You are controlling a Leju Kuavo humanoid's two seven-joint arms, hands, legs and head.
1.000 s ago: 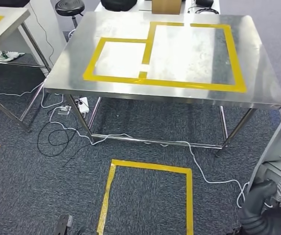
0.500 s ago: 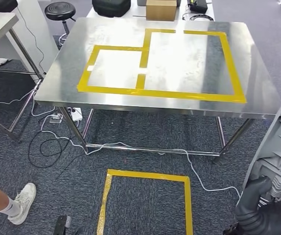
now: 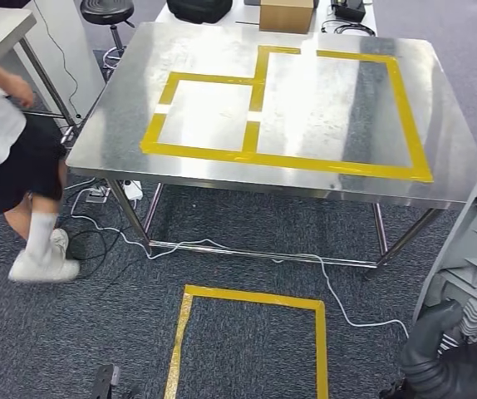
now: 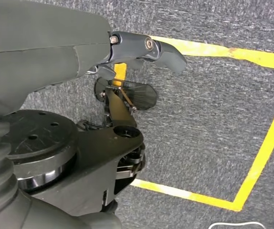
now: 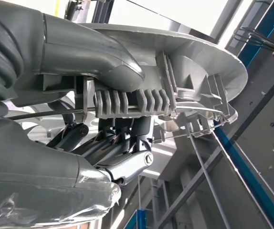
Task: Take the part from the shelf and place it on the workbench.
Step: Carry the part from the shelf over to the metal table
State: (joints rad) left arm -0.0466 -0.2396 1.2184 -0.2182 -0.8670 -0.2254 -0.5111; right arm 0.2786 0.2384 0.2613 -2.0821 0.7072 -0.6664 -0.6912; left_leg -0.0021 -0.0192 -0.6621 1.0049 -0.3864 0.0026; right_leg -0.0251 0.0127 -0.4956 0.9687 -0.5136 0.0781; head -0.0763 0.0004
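Note:
The steel workbench (image 3: 324,179) stands ahead, its top marked with two yellow tape rectangles (image 3: 286,158). At the lower right of the head view my right hand (image 3: 452,362) grips a large grey moulded plastic part (image 3: 474,241) that rises along the picture's right edge. In the right wrist view the thumb (image 5: 103,62) lies over the part's ribbed edge (image 5: 200,76) and the dark fingers (image 5: 121,143) hold it from the other side. My left hand (image 4: 122,119) hangs over the carpet, fingers apart, holding nothing.
A person (image 3: 10,158) in a white top and dark shorts walks past the bench's left corner. A yellow tape square (image 3: 252,341) marks the carpet in front of the bench, and white and black cables (image 3: 236,249) run beneath it. A stool (image 3: 106,12) and a cardboard box (image 3: 286,15) stand behind.
The camera has shifted slightly. A person has walked into view at the left, where only a leg and shoe showed before. My right hand still holds the grey part.

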